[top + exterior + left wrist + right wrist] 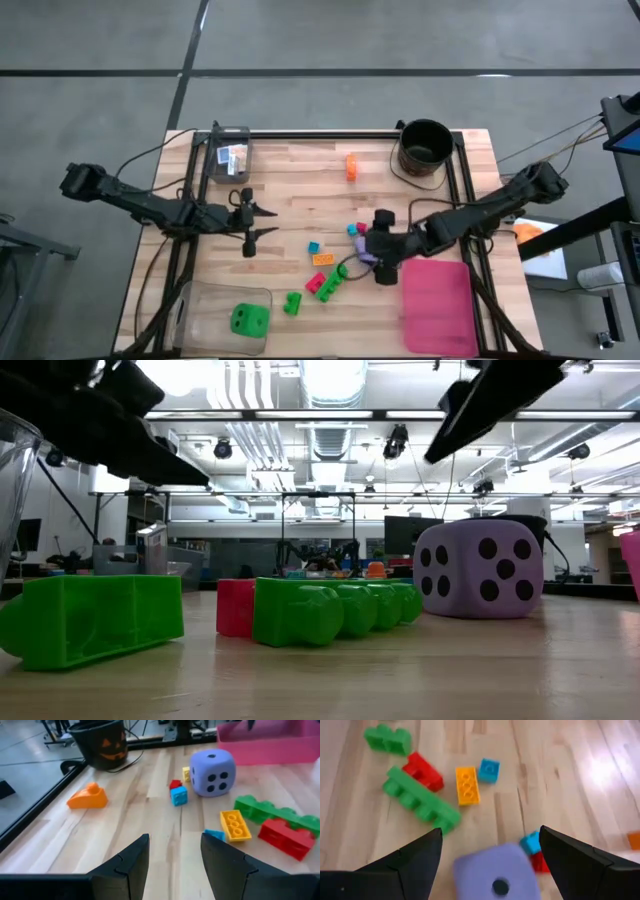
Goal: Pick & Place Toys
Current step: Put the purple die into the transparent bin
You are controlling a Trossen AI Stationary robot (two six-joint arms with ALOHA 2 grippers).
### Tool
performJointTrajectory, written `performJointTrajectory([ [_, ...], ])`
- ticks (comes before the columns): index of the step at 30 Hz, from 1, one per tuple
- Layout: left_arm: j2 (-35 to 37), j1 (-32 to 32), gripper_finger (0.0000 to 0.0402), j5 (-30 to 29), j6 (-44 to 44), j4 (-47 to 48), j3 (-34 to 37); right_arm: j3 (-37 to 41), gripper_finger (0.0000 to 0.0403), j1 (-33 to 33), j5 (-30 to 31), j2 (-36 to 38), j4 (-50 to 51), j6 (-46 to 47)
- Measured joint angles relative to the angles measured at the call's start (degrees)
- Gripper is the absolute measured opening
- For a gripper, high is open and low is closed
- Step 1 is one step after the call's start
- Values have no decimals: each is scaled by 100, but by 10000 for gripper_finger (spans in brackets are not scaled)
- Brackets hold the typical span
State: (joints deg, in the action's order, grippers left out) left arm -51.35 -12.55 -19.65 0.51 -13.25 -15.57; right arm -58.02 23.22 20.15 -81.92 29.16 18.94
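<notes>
A purple dotted die (495, 872) rests on the table below the spread fingers of my right gripper (490, 832). It also shows in the high view (366, 258) and the low view (480, 570). My right gripper (370, 247) is open, at the table's middle right. A long green brick (330, 285), a red brick (318, 283), a yellow brick (322, 259), a teal brick (313, 247) and a small green brick (292, 303) lie left of the die. My left gripper (262, 223) is open and empty at middle left, pointing toward the toys (175, 840).
A black bucket (425, 147) stands at the back right and a pink tray (438, 305) at the front right. A clear box (215, 300) at the front left holds a green die (249, 319). Another clear box (229, 155) stands at the back left. An orange brick (351, 166) lies at the back.
</notes>
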Motion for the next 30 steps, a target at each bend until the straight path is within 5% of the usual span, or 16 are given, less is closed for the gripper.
performJointTrajectory([
  [9, -130, 32, 179, 64, 107, -89, 0, -961, 334, 676, 447, -969, 1675, 899],
  [17, -129, 32, 179, 78, 214, -110, 0, -2476, 395, 690, 492, -2462, 3542, 1438],
  [22, -129, 32, 179, 78, 216, -110, 0, -3417, 382, 677, 494, -3268, 4524, 1424],
  [30, -129, 32, 179, 78, 217, -110, 0, -3475, 398, 650, 600, -3804, 4757, 1415],
])
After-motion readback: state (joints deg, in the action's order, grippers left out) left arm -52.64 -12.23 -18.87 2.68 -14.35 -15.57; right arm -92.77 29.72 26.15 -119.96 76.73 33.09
